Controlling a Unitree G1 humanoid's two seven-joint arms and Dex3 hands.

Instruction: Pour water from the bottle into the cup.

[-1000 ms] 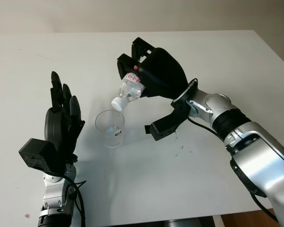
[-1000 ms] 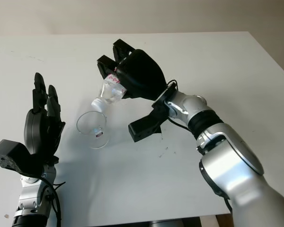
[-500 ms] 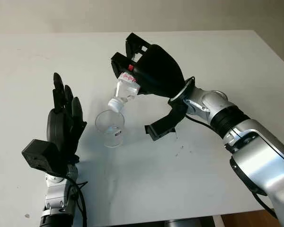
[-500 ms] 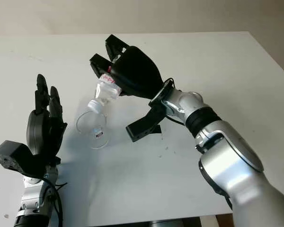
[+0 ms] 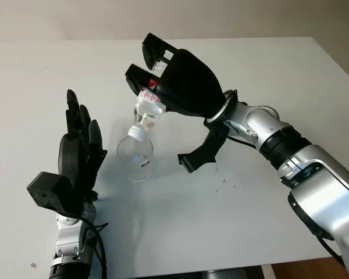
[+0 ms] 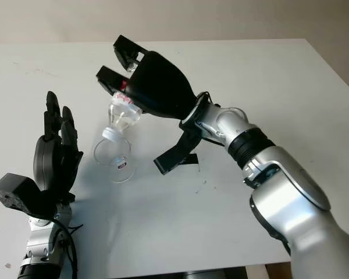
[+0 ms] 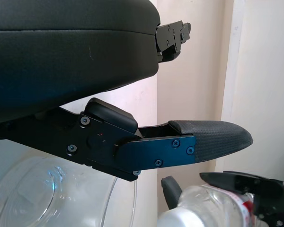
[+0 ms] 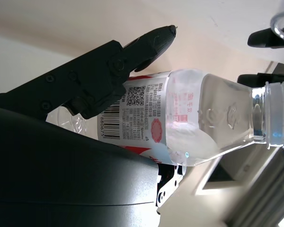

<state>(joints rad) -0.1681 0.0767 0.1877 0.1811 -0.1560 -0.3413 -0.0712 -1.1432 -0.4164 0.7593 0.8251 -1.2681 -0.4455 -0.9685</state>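
Bottle [image 5: 146, 109] now tipped steeper than a second ago, neck pointing down just above the clear cup [image 5: 135, 157] on the white counter [image 5: 291, 75], right robot hand [image 5: 163, 87] clamped around it, left robot hand [image 5: 78, 157] open, raised beside the cup

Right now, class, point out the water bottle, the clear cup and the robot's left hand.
water bottle [image 5: 146, 110], left eye view, on its clear shoulder below the label.
clear cup [image 5: 141, 167], left eye view, on its side wall by the small sticker.
left hand [image 5: 75, 160], left eye view, on the palm.
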